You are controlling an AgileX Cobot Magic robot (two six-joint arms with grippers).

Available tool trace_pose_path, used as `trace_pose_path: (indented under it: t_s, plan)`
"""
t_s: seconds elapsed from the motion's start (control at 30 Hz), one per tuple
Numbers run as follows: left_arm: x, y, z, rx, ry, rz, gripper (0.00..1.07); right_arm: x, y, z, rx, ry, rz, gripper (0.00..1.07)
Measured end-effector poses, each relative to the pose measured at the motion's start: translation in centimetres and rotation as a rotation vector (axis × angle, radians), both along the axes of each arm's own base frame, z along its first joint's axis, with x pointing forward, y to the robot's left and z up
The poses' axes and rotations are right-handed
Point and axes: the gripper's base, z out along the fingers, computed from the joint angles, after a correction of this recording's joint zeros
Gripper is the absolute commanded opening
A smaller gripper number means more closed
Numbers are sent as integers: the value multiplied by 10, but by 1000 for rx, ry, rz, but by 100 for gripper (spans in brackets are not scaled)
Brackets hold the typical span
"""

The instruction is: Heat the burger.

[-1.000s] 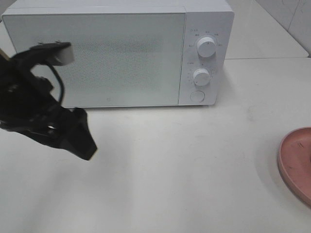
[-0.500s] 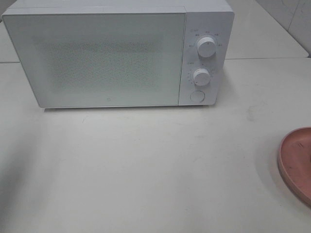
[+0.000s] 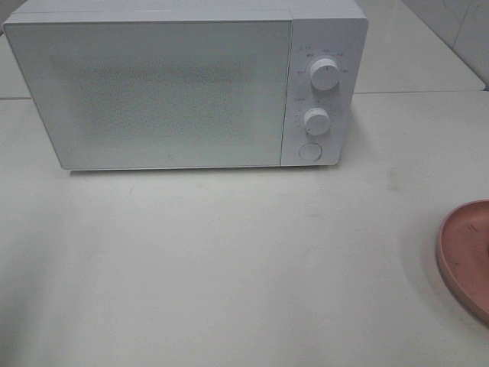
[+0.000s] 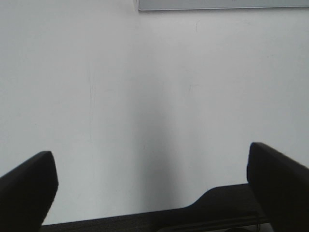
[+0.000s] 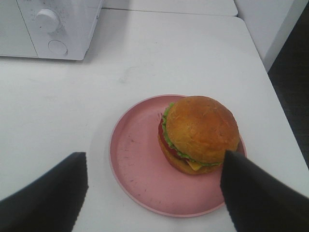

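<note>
- Both jaws are spread wide and hold nothing: the left gripper [image 4: 153,193] shows its two dark fingers far apart over bare table, and the right gripper [image 5: 154,193] shows its fingers far apart on each side of the pink plate [image 5: 133,159].
- On that plate lies the burger [image 5: 200,133]. It sits off centre, toward the upper right side of the plate in the right wrist view, and its bun reaches nearly to the rim there.
- Its bun is a smooth brown dome; under it show a frilly green layer, a bit of red and a yellow slice at the lower edge.
- Round and shallow, with a low raised rim, the plate looks matte and has small dark marks on its bare part.
- In the high view only a part of the plate [image 3: 466,256] shows, cut by the right border of the picture; the burger itself is out of that view.
- Near the plate, the white table [image 3: 244,260] ends in a straight edge with dark floor beyond it, seen in the right wrist view.
- Between the plate and the microwave [image 3: 183,84] the table surface is wide, flat and open.
- At the back of the table stands the microwave, a white box with its door closed, a speckled door panel, two round knobs [image 3: 325,74] and one round button [image 3: 309,151] on its right side.
- Neither arm shows in the high view; the right gripper hovers above the plate and looks down on the burger.
</note>
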Motion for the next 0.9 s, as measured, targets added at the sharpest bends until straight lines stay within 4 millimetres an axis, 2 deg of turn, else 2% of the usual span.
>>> trace_pose_path:
  t_s: [0.07,0.1,0.13,0.2,0.33,0.4,0.47,0.57,0.67,0.7,0.77,0.83,0.9]
  plan:
    - [-4,0,-7,1,0,3,100,0,0,0,0,0,0,76]
    - [-11,0,-22,10,-2,10,100,0,0,0,0,0,0,76]
    - [-11,0,-22,10,-2,10,100,0,0,0,0,0,0,76]
    - [-18,2,-42,34,-3,22,100,0,0,0,0,0,0,76]
    - [-23,3,-57,49,-57,38,100,0,0,0,0,0,0,76]
    - [-25,3,-56,52,-84,41,100,0,0,0,0,0,0,76]
    - [-36,2,-50,53,-196,49,100,0,0,0,0,0,0,76]
    - [-40,1,-49,51,-218,49,100,0,0,0,0,0,0,76]
    - [-51,-1,-45,45,-286,48,100,0,0,0,0,0,0,76]
    - [-61,-2,-44,42,-316,42,100,0,0,0,0,0,0,76]
    - [-66,-3,-45,41,-321,39,100,0,0,0,0,0,0,76]
    - [-83,-5,-48,38,-345,42,100,0,0,0,0,0,0,76]
    - [-88,-5,-51,44,-353,47,100,0,0,0,0,0,0,76]
